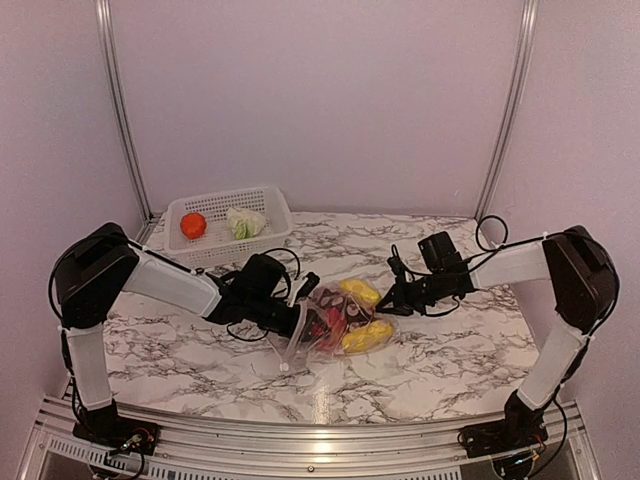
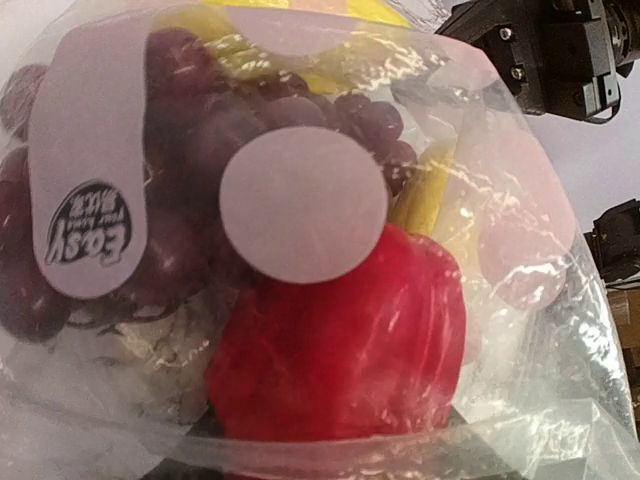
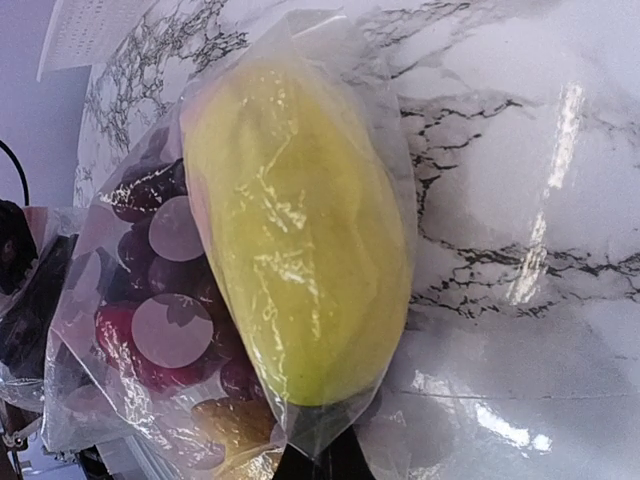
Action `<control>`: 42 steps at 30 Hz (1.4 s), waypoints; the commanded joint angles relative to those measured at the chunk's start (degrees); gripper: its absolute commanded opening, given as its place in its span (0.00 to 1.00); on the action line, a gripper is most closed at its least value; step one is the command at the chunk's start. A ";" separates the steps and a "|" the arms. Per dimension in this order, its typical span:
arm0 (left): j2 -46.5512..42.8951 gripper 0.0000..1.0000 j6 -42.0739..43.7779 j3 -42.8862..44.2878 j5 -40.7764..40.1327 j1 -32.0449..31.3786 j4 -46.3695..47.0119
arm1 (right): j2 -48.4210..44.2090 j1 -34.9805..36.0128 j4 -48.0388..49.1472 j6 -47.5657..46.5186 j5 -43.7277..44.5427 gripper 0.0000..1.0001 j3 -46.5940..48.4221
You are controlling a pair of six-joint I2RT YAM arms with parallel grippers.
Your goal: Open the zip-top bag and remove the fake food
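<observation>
Crinkly film of the zip-top bag [image 2: 520, 200] fills your left wrist view, with the fake food [image 2: 340, 340], red and purple, packed behind it. Your left claw [image 1: 297, 305] sits at the bag's nine o'clock end, and it is open, though its exact spread cannot be told. Your right claw [image 1: 388, 298], at three o'clock, is closed, seemingly pinching the film. That thin pinch may slip if you pull hard, or the film may tear. The bag lies mid-tabletop [image 1: 450, 370] on marble. A white basket [image 1: 200, 250] sits at ten o'clock, and the walls are pale.

The only readable print is the word "Easy", in white letters on a black oval [image 2: 92, 228] at the end of a pale strip [image 2: 85, 120] on the clear bag [image 2: 530, 330]. It shows upside down; the smaller line beside it is illegible.
</observation>
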 commanded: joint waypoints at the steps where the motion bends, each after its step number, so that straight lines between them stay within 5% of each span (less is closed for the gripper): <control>1: -6.15 0.53 -0.27 -4.62 -1.42 1.47 -0.62 | -2.48 -1.08 -1.81 -1.06 0.87 0.00 -1.07; 15: -27.26 0.41 2.41 -16.69 -1.71 10.68 -11.88 | -4.98 -5.96 -0.49 -0.58 0.57 0.00 -3.05; 23: -36.37 0.38 1.13 -11.00 0.95 26.36 -20.10 | -4.09 -5.93 0.87 -0.18 -0.10 0.00 -2.71; 30: -25.84 0.40 1.32 7.95 -8.64 34.41 -28.02 | -3.98 -5.93 0.89 0.06 0.02 0.00 -2.83; 42: 1.95 0.44 4.81 36.33 -20.77 37.51 -40.24 | -4.43 -5.93 -0.80 0.59 1.27 0.00 -2.44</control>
